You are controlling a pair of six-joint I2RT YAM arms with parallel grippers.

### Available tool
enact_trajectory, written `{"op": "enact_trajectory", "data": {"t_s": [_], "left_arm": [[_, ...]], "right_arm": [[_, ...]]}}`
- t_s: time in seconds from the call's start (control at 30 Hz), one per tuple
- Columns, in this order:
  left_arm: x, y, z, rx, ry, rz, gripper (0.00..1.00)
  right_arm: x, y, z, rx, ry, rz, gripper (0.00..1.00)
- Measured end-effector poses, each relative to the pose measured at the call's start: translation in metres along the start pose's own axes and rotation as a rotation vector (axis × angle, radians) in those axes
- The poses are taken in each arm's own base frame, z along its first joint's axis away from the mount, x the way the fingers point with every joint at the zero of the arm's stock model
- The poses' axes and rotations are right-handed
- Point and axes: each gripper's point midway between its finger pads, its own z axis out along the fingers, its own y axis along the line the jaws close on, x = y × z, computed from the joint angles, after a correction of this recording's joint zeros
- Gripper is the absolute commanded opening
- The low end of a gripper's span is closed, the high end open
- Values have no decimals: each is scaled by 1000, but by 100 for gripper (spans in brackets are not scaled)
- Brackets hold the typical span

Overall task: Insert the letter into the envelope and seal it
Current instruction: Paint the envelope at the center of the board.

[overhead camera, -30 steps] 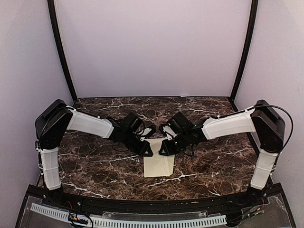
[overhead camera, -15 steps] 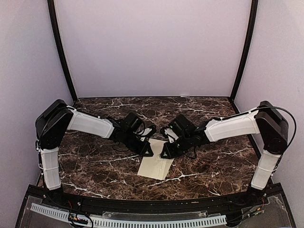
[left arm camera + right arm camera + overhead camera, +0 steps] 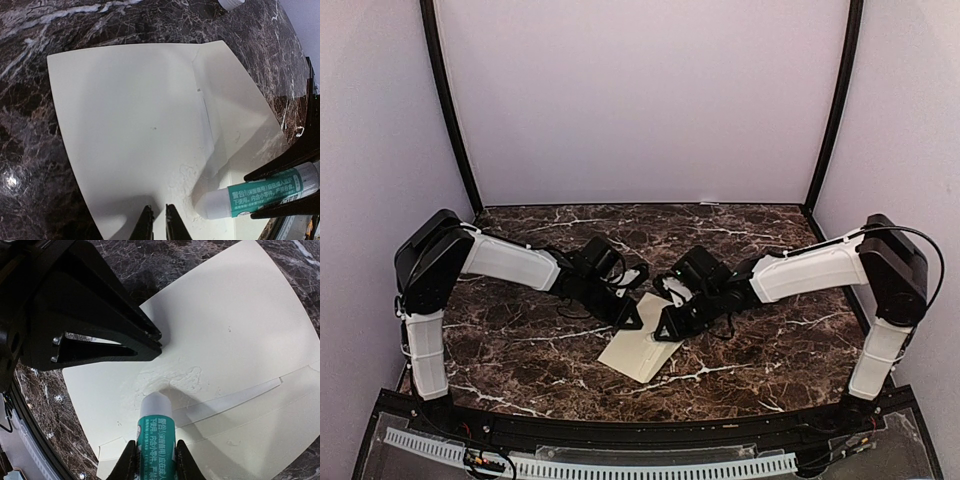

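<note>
Envelope (image 3: pixel 642 345), plain cream, lies flat and skewed on the dark marble worktop (image 3: pixel 520 350) between the two arms, a fold crease crossing it. The left fingers (image 3: pixel 158 212) press down on its face, drawn almost together with only a slit between them. The right fingers (image 3: pixel 154 450) are clamped on a green-labelled glue stick (image 3: pixel 156 432), whose white tip touches the paper at a rough smear just beside the left fingers.

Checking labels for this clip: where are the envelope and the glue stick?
envelope (image 3: pixel 125 125), left wrist view, middle of its plain face.
glue stick (image 3: pixel 156 437), right wrist view, green printed label.
</note>
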Motion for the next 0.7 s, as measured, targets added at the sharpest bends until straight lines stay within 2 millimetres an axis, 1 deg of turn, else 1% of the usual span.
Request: {"op": "enact_trajectory", "data": {"t_s": [0.5, 0.7], "left_arm": [[0, 0, 0, -4, 7, -3, 9], [0, 0, 0, -3, 7, -2, 8]], "right_arm": [[11, 18, 3, -58, 35, 14, 6], [10, 19, 3, -59, 30, 14, 6]]}}
